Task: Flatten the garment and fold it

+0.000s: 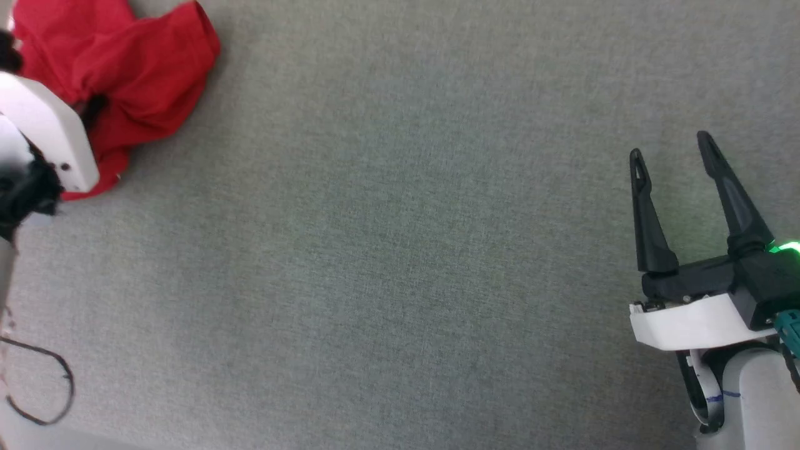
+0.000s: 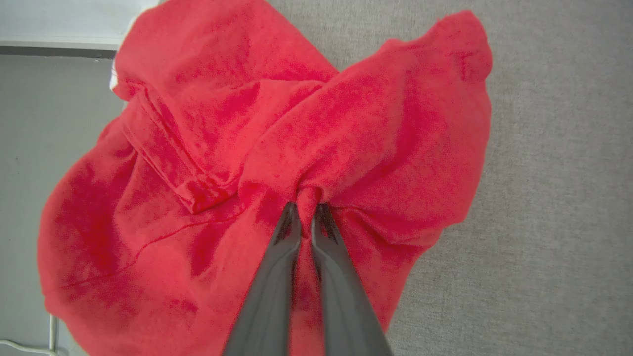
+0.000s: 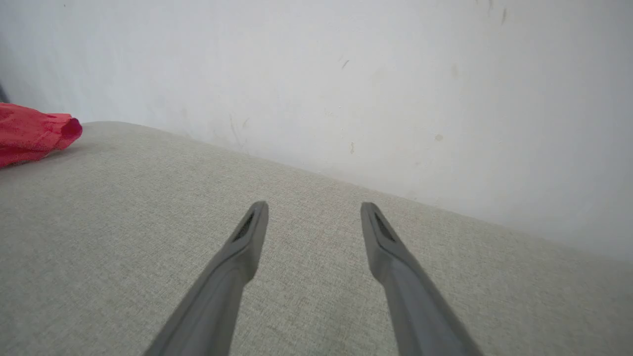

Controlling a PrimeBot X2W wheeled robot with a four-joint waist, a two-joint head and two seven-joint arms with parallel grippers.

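"Head view, first entry: where is the work?"

"Bright red, soft jersey garment (image 1: 125,69), bunched in a heap at the far left corner of the grey woven table cover (image 1: 400,250). The white wrist shell of the left arm (image 1: 44,131) sits over its near side."

"Left gripper?"

"From the left wrist view, the left gripper (image 2: 305,207) has its two dark fingers drawn nearly together on a raised pinch of red cloth, about mid-heap. I'd log it as gripping the garment."

"And the right?"

"Right gripper (image 1: 670,144): fingers spread with nothing between them, over bare cover at the lower right. It is well apart from the heap. From its own camera the garment is just a red scrap at the far left."

"Long axis of the garment?"

"Cannot tell. Too crumpled, no clear long side."

"So what does the next move turn on?"

"The heap lies wholly to the left. The left arm is on it and the right arm is across the cover. My judgement: either the cloth comes toward the centre or the right arm crosses over before both can spread it."
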